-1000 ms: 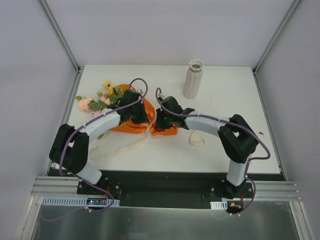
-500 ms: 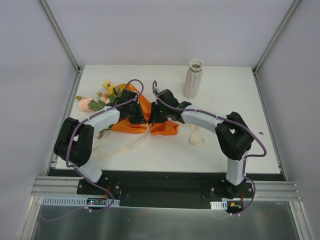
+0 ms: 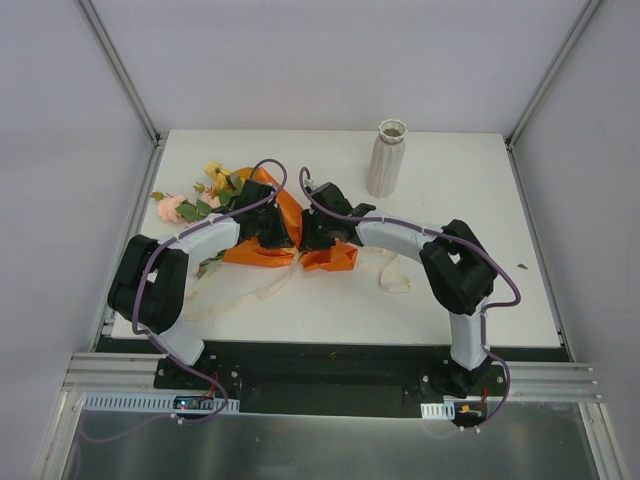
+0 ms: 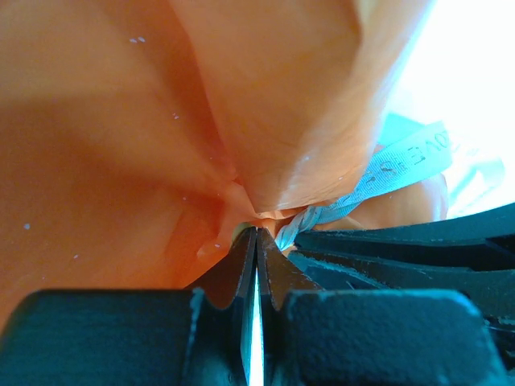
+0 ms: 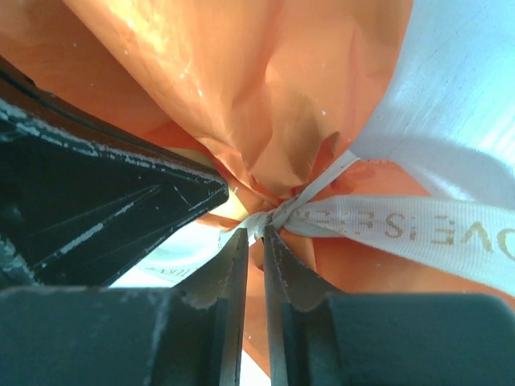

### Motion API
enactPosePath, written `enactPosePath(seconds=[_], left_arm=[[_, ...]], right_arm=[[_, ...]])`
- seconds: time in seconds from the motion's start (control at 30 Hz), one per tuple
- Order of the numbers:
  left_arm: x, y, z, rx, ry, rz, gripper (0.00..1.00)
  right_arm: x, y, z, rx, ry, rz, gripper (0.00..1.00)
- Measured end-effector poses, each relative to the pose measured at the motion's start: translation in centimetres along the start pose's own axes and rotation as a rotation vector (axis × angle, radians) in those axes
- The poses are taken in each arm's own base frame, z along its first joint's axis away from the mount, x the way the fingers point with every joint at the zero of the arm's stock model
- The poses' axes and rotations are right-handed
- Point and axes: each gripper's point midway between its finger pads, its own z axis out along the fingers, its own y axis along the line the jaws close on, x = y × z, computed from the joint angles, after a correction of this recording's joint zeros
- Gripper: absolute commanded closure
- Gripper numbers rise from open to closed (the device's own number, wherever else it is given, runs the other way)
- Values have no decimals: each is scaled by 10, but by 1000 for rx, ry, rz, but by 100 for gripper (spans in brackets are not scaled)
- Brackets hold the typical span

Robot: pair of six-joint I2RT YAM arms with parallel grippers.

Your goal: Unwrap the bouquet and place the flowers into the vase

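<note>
One bouquet (image 3: 250, 254) is laid on its side at the left-centre of the table (image 3: 439, 324), its flowers (image 3: 195, 205) pointed toward the left edge; pink roses and a small cluster of yellow blossoms can be made out. The orange paper (image 4: 121, 145) is gathered at one neck, tied with one cream ribbon (image 5: 418, 229), whose loose tails are trailed across the table. The left gripper (image 4: 256, 233) is closed to a hairline, its tips pressed against the paper gather; whether paper is pinched cannot be told. The right gripper (image 5: 255, 233) is parted narrowly, with the ribbon knot at its tips and nothing clearly gripped. One white ribbed vase (image 3: 388, 158) is stood upright near the far edge, well apart from the bouquet.
</note>
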Motion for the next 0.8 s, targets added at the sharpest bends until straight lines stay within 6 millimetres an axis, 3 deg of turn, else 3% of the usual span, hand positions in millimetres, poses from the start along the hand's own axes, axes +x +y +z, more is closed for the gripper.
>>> enactPosePath(seconds=[0.4,0.8], left_arm=[[3,2,1,1,4,-2,100],[10,9,1,-10,6,-7,100]], right_arm=[[-5,1,18,16,1,-35,80],[-14,11,24,-38,-28,-19,92]])
